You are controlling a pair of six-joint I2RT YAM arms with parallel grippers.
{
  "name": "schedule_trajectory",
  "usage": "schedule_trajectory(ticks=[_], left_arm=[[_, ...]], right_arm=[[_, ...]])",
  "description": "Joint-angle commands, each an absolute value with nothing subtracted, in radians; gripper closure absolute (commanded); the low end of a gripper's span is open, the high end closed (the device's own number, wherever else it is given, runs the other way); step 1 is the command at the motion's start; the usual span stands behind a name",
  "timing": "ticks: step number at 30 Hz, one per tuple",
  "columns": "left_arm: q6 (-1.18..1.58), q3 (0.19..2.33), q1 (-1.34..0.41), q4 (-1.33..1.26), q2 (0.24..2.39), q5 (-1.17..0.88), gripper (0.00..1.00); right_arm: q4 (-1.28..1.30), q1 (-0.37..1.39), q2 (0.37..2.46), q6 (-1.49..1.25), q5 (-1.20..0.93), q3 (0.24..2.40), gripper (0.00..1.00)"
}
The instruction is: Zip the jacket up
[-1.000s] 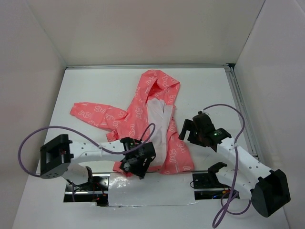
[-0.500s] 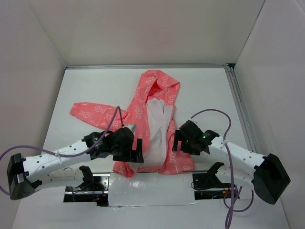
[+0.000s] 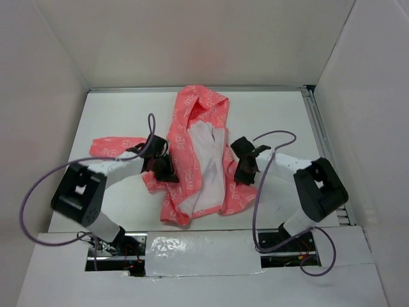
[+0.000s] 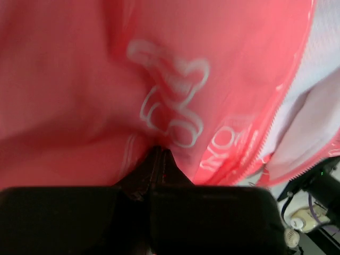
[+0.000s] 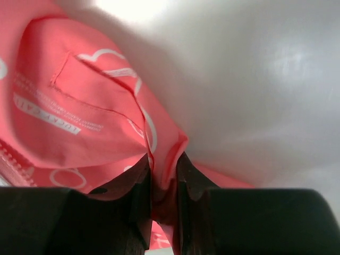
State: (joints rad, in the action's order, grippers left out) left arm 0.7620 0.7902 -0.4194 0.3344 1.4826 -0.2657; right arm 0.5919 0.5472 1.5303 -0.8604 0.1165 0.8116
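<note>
- The top external view looks down from above and behind the arm bases. It sits far enough back to take in the whole worktop (image 3: pixel 275 109), both arms and the entire jacket (image 3: pixel 184 153).
- The left wrist view looks along the left tool (image 4: pixel 158 155), so near the fabric that the print blurs. It seems to face across the jacket's open front.
- The right wrist view looks past the right tool (image 5: pixel 163 159), equally near, at a jacket edge with bare worktop beyond.
- All three views share the jacket.
</note>
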Motion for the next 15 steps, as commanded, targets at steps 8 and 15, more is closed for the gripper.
schedule_trajectory(ticks=[8,15], left_arm=[[0.623,1.229,-0.302,0.224,1.89,-0.416,1.0],[0.701,1.03,-0.311,0.262,1.578,-0.397,0.46]], right_arm=[[0.603,0.33,1.723,-0.709,0.189,1.216,0.39],[0.761,0.527,1.582,-0.744,0.411,1.296,0.0]])
